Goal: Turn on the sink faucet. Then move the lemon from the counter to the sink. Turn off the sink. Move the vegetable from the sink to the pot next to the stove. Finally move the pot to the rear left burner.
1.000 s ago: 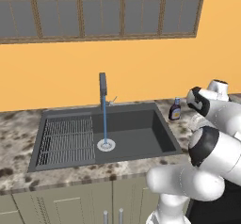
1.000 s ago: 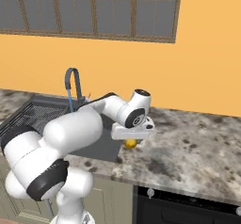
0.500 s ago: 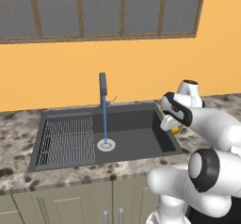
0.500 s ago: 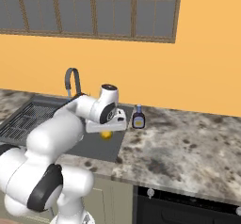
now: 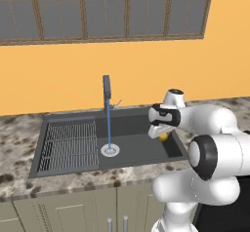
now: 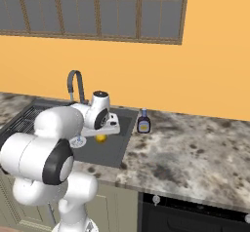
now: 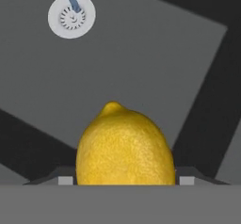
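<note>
Jaws (image 7: 123,183) clamped on the lemon (image 7: 124,145), 1 finger on each side of it, seen in the hand view. Lemon is held in the air over the right half of the sink (image 5: 139,150), not touching the basin floor; it shows as a yellow spot under the hand in both base views (image 5: 163,137) (image 6: 101,138). Sink faucet (image 5: 107,92) is running: a thin blue stream drops straight onto the silver drain (image 5: 110,150), also at the top left of the hand view (image 7: 71,15). Wire rack (image 5: 68,145) sits in the left half of the basin. A small dark bottle (image 6: 143,122) stands on the tabletop (image 6: 195,148) just right of the sink.
</note>
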Controlling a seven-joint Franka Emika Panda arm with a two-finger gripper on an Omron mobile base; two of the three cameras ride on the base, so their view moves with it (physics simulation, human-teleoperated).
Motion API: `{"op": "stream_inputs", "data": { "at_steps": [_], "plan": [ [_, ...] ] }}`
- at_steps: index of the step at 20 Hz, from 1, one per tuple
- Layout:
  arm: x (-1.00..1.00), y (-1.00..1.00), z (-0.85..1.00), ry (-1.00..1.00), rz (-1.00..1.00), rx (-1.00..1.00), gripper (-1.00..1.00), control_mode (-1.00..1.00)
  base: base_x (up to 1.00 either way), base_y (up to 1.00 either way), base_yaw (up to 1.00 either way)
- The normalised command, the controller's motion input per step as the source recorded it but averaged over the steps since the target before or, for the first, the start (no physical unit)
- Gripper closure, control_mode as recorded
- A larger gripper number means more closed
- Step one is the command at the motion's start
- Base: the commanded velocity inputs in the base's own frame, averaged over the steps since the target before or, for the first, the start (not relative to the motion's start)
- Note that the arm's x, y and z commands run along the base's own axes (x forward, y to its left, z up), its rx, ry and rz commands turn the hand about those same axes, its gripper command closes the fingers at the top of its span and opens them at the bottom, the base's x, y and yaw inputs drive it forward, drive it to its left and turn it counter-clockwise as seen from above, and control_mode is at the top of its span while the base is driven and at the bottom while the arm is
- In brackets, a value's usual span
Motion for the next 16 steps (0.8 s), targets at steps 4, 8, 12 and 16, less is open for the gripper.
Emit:
{"op": "stream_inputs", "data": {
  "at_steps": [4,8,12,16],
  "plan": [
    [0.31,0.11,-0.29,0.0,0.0,0.0,1.0,-1.0,0.0,0.0,0.0],
    [0.35,0.27,-0.25,0.0,0.0,0.0,1.0,-1.0,0.0,0.0,0.0],
    [0.23,0.2,-0.33,0.0,0.01,0.0,1.0,-1.0,0.0,0.0,0.0],
    [0.24,0.19,-0.32,0.0,0.01,0.0,1.0,-1.0,0.0,0.0,0.0]
  ]
}}
